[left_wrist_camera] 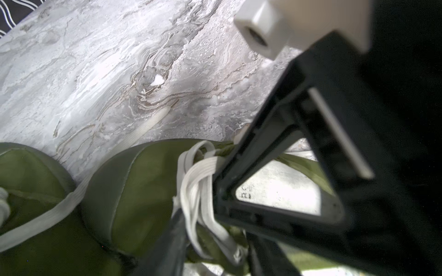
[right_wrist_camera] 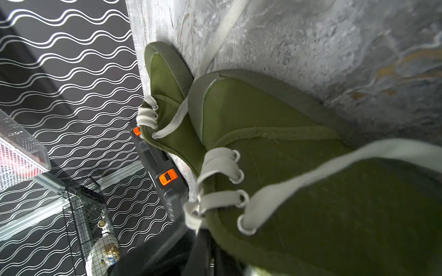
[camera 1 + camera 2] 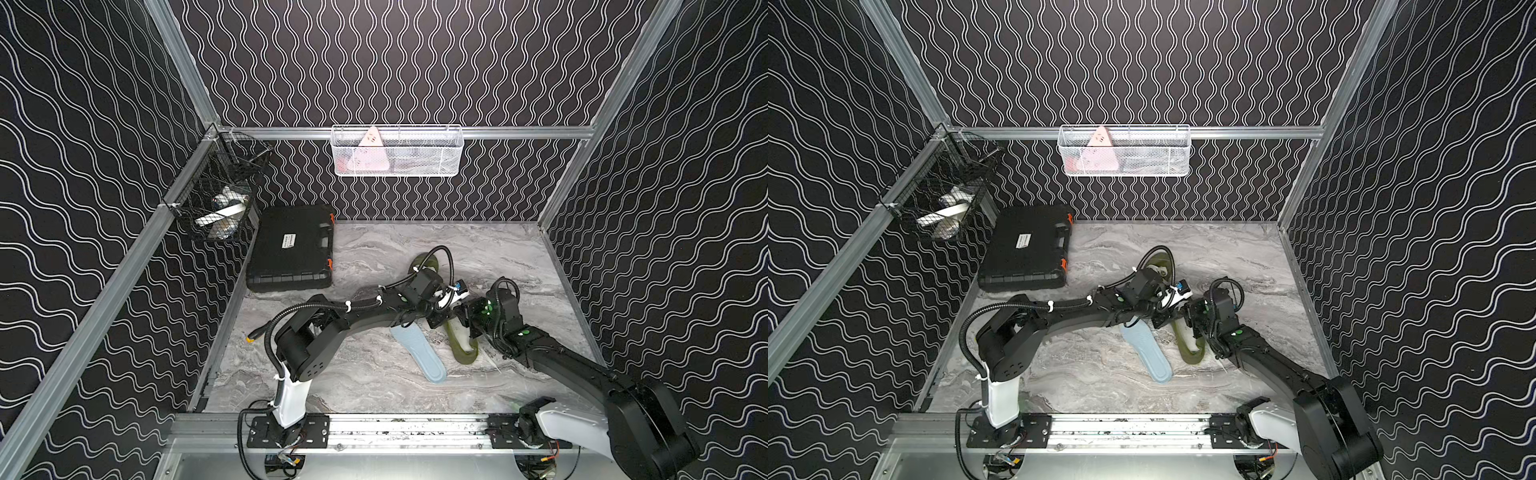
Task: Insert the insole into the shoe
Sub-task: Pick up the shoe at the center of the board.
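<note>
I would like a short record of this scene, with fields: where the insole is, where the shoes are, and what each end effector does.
insole: light blue, flat on the table, outside both shoes
near shoe: green, beside the insole
far shoe: green, farther back on the table
left end effector: white laces of the near shoe sit between its jaws; grip unclear
right end effector: shut, close to the near shoe's collar
task state: insole not yet inserted

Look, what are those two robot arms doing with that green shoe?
Both arms are busy at the green shoe in the middle of the table. The left gripper is at its white laces, and the right gripper is shut right by the shoe. The blue insole lies flat beside it, not in yet.
</note>
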Tool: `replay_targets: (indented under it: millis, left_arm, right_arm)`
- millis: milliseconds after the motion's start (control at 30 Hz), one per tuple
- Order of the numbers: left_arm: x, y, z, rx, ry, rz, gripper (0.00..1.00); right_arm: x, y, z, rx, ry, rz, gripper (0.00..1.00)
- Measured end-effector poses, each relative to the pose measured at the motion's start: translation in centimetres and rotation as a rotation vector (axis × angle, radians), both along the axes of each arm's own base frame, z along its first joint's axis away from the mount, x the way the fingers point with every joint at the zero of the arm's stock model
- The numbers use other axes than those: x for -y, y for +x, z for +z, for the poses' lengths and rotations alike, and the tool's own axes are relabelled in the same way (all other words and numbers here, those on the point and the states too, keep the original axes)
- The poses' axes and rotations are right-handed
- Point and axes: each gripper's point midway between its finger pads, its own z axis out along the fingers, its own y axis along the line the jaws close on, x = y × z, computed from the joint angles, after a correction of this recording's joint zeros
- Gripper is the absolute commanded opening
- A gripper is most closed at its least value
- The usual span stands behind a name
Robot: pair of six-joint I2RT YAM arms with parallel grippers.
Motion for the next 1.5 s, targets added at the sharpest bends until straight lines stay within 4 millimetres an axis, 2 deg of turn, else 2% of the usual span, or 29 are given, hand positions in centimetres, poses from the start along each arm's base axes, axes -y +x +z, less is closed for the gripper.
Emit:
replay_targets:
  millis: [67,133,267,300,367,400,467,533,700,867,1067,1200,1267,1333,1400,1500]
  left_arm:
    - [0.0,0.0,-0.1,-0.008,0.008,0.003,0.09]
    - [0.0,0.0,-0.1,-0.01,0.012,0.005,0.01]
    - [0.3,0.2,0.3,-0.03,0.001,0.017,0.0]
    - [0.4,0.2,0.4,-0.035,0.0,0.017,0.0]
    - [0.6,0.2,0.8,-0.061,-0.02,0.019,0.0]
    - [0.5,0.6,1.0,-0.07,-0.027,0.037,0.0]
    - [-0.2,1.9,0.8,-0.106,-0.028,0.092,0.0]
    - [-0.8,2.7,0.5,-0.16,-0.03,0.123,0.0]
    - [-0.9,3.7,0.6,-0.287,-0.068,0.159,0.0]
    - [-0.9,3.2,1.4,-0.404,-0.11,0.173,0.0]
    - [-0.2,3.7,4.5,-0.472,-0.196,0.194,0.0]
    - [0.4,4.8,6.1,-0.512,-0.246,0.19,0.0]
    - [0.1,5.4,6.3,-0.545,-0.265,0.199,0.0]
    - [-0.8,6.3,6.6,-0.58,-0.285,0.23,0.0]
    - [-1.6,7.4,7.7,-0.585,-0.315,0.254,0.0]
    - [-3.2,9.0,10.4,-0.558,-0.361,0.291,0.0]
  right_arm:
    - [0.0,0.0,0.0,-0.002,0.002,-0.005,0.0]
    - [0.1,0.0,0.1,0.001,0.0,-0.009,0.0]
    - [0.5,0.0,0.5,0.019,-0.013,-0.016,0.0]
    - [0.6,0.0,0.6,0.025,-0.028,-0.011,0.06]
    - [1.0,-0.1,1.3,0.038,-0.07,0.001,0.28]
    - [1.0,-0.2,1.9,0.052,-0.086,0.018,0.36]
    - [0.9,-0.2,3.9,0.115,-0.13,0.064,0.47]
    - [1.5,-0.3,5.0,0.152,-0.178,0.073,0.54]
    - [3.0,-1.3,5.0,0.16,-0.358,0.142,0.63]
    - [3.9,-1.3,6.4,0.198,-0.561,0.255,0.66]
    - [4.5,-1.4,8.0,0.3,-0.759,0.399,0.71]
    - [3.4,-2.0,8.0,0.367,-0.846,0.544,0.76]
    - [2.2,-2.8,8.0,0.419,-0.884,0.626,0.84]
    - [0.8,-4.0,7.8,0.482,-0.912,0.714,0.95]
    - [-0.4,-5.1,7.3,0.532,-0.938,0.79,0.97]
    - [-1.5,-5.9,7.0,0.583,-0.967,0.853,0.98]
